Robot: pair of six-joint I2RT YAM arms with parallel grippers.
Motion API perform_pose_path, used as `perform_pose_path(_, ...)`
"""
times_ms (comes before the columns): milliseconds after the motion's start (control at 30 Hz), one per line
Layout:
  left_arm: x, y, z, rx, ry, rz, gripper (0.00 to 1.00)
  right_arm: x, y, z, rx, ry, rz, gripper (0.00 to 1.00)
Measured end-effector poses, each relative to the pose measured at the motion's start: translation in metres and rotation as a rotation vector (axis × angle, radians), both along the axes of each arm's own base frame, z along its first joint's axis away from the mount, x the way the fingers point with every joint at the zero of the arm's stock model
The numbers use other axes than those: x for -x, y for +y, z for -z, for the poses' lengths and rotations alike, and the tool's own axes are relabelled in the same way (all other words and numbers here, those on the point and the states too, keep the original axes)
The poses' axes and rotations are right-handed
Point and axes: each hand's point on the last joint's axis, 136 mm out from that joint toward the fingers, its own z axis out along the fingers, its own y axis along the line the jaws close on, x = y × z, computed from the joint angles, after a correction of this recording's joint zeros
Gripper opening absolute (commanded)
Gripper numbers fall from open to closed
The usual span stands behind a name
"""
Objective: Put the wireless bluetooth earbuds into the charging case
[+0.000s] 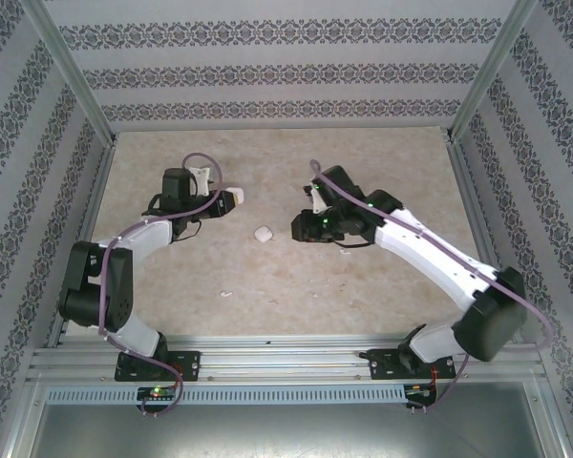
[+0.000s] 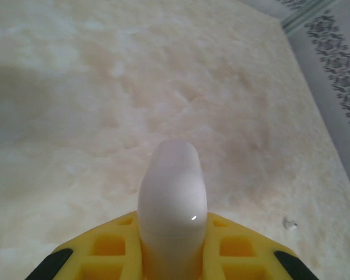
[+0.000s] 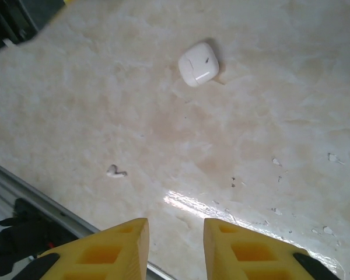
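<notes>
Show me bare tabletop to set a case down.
Free: far strip of table along the back wall; near patch between the loose earbud and right arm. Crowded: centre, charging case between right claw and left claw, which grips a second case.

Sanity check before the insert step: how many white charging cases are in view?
2. One case is clamped in the left gripper; the second case lies free on the table, near its middle. Others may be hidden from view.

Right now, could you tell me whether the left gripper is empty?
No, the left gripper is shut on a white rounded case between its yellow fingers.
</notes>
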Motion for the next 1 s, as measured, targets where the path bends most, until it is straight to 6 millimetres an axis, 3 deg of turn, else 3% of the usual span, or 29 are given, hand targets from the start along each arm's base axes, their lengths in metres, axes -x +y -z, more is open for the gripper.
perform_pose_path(233,-0.002,0.012,0.050,-0.032,0.152,-0.036,0.14,-0.019,0.028,0.026,0.053,0.032,-0.022,0.32)
perform_pose_path(400,0.001,0.020,0.076,-0.057,0.230,-0.049,0.34,-0.030,0.047,0.035,0.061,0.036,-0.038,0.33)
perform_pose_path(633,-0.004,0.031,0.073,-0.097,0.216,-0.058,0.55,-0.035,0.060,0.048,0.079,0.056,-0.053,0.37)
perform_pose_path(800,-0.006,0.039,0.064,-0.152,0.195,-0.064,0.60,-0.036,0.060,0.048,0.084,0.058,-0.052,0.43)
perform_pose_path(1000,0.000,0.047,0.034,-0.217,0.133,-0.065,0.61,-0.032,0.061,0.049,0.093,0.066,-0.059,0.46)
